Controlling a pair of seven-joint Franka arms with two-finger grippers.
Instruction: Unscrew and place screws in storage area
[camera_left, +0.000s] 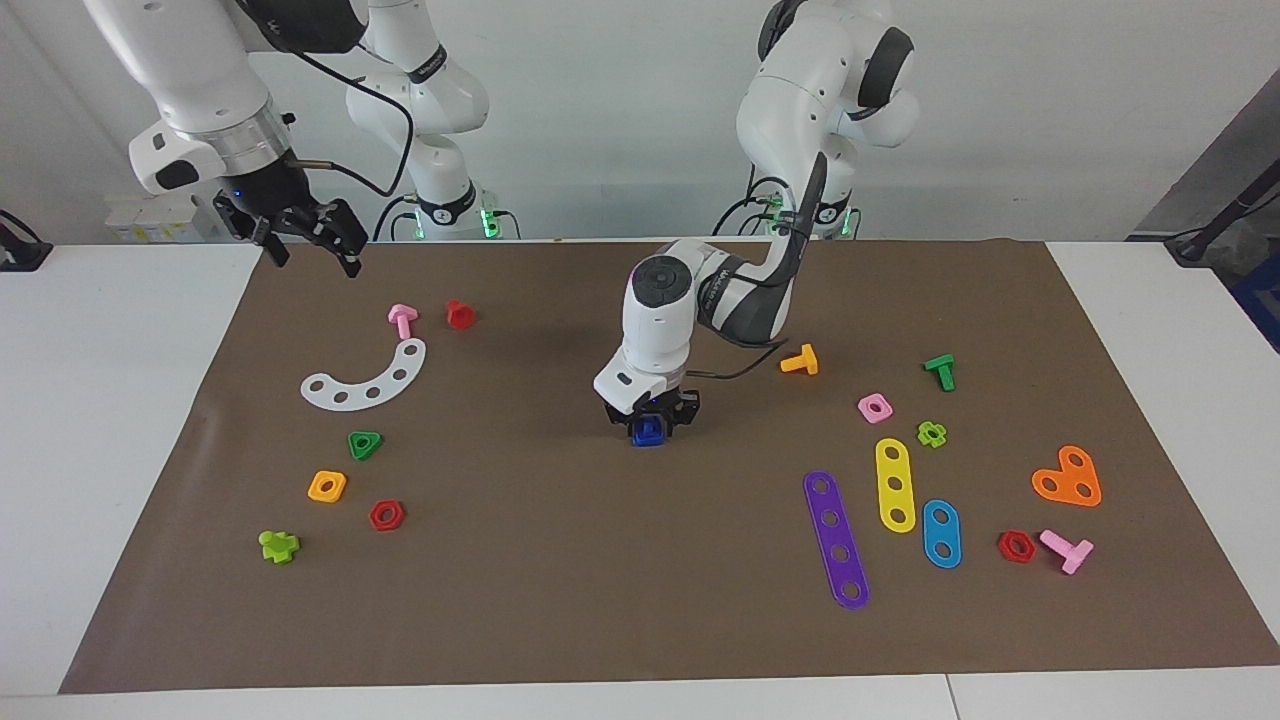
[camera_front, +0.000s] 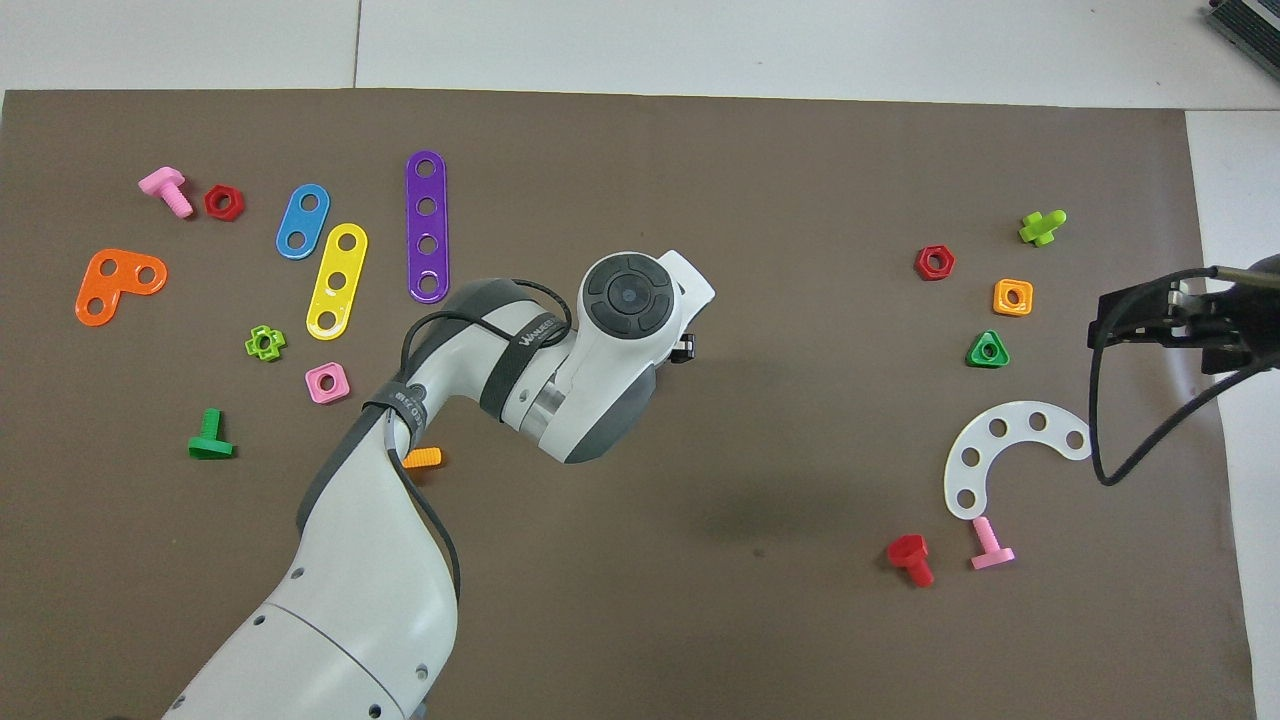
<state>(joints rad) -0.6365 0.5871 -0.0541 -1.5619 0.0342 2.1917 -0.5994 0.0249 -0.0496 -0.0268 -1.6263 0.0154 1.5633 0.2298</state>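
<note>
Facing view: the left gripper (camera_left: 650, 420) is standing low at the mat's (camera_left: 560, 560) centre, its fingers lying on both sides of the dark-blue screw (camera_left: 648, 433); I cannot tell if they are gripping it. The storage area (camera_left: 345, 467) is lying at eight o'clock from the screw. The right gripper (camera_left: 305, 238) is waiting, fingers wide apart and holding nothing.

Overhead view: the left arm is hiding the screw; the storage area (camera_front: 975, 300) is lying at three o'clock from it

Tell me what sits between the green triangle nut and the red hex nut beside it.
The orange square nut sits between the green triangle nut and the red hex nut, offset slightly; both views show it.
</note>
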